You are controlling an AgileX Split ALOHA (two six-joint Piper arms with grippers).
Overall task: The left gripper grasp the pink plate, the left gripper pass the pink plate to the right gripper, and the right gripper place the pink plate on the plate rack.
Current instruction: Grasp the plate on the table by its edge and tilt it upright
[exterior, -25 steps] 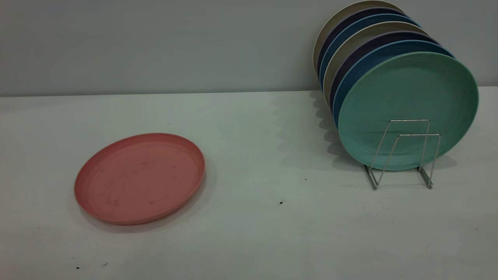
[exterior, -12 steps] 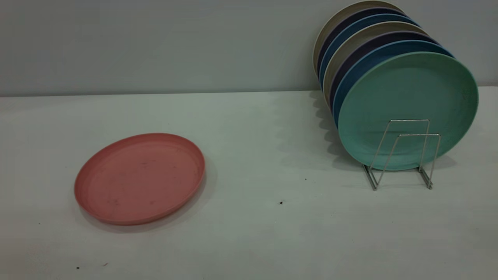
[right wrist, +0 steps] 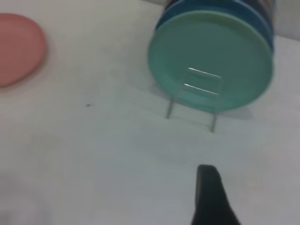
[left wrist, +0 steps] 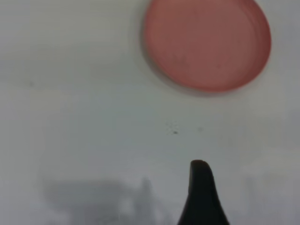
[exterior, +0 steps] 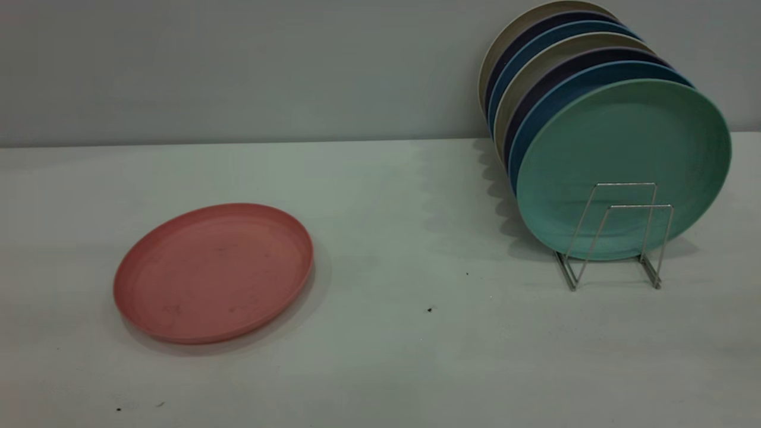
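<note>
— Where does the plate (exterior: 213, 272) lie?

— Flat on the table (exterior: 386, 333), rim up, at the left side — well apart from the rack (exterior: 615, 235), which stands at the right with the green plate (exterior: 624, 160) and others upright in it, its two front loops free.

— And the left gripper (left wrist: 200, 197)?

— Only one dark fingertip shows in its wrist view, over bare table, with the plate ahead of it and apart. Whether the fingers are spread or closed cannot be told. It holds nothing that can be seen.

— The right gripper (right wrist: 212, 197)?

— The same: one fingertip in view, though here part open. It faces the rack, with the plate far off to one side.

— So which arm is nearer the plate?

— The left, judging by how large the plate fills its view. A round plate has no long axis, so any point on the rim would serve; lying flat, it probably calls for a finger slipped under the near edge.
</note>
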